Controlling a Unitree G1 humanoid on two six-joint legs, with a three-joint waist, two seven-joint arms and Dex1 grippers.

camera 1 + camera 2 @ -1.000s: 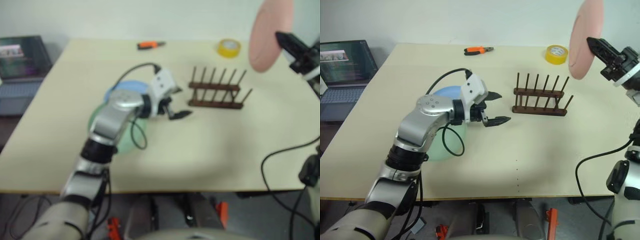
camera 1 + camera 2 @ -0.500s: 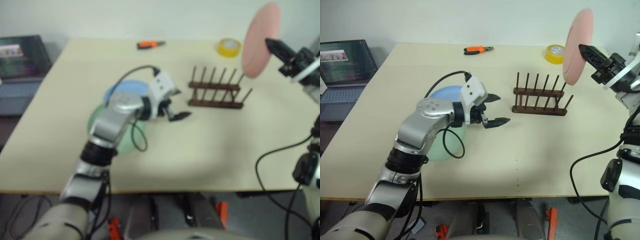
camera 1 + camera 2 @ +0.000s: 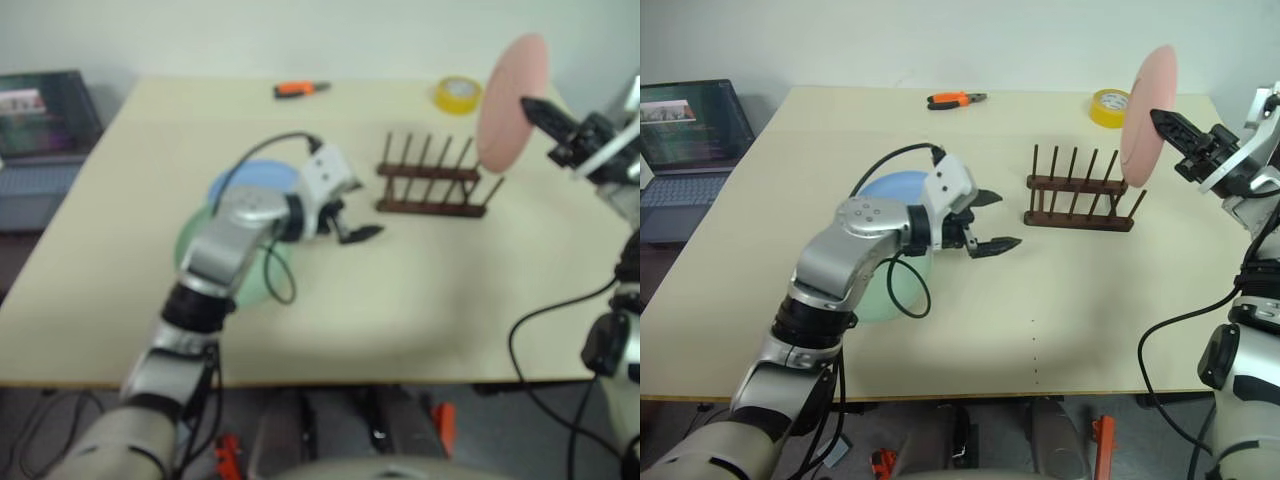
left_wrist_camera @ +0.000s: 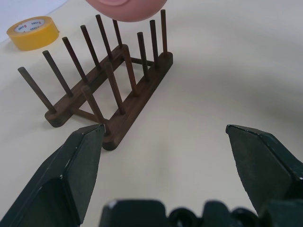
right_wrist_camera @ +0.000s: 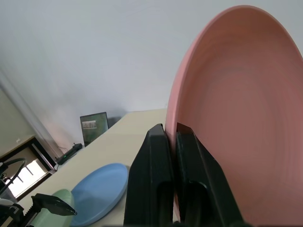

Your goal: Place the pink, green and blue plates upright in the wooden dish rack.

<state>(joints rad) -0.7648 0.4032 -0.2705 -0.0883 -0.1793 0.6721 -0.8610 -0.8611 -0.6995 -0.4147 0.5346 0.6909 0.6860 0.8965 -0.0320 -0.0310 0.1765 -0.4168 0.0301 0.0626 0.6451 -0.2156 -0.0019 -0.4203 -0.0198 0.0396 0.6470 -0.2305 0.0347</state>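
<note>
Pink plate (image 3: 1148,110) held on edge in the air, above and just beyond the right end of the wooden dish rack (image 3: 1081,190), not touching it. Rack slots all vacant; it sits on the pale table (image 3: 1060,310) right of centre.

Surroundings: yellow tape roll (image 3: 1111,108) behind the rack near the far edge; orange-handled pliers (image 3: 955,100) farther left along that edge; open laptop (image 3: 690,125) off the table's left side. Blue plate (image 3: 890,188) lies flat on the left half, overlapping a pale green plate (image 3: 880,290); both are partly covered by the left arm and its black cable.

Materials: rack is dark brown wood, two low rails with thin round upright pegs. Plates are smooth, matte, round, shallow-rimmed.

Jaws: right gripper (image 5: 171,137) pinches the pink plate's rim, fingers pressed tight either side. Left gripper (image 3: 988,220) hovers over bare table between the blue plate and rack, jaws spread wide, holding nothing, pointing at the rack.
</note>
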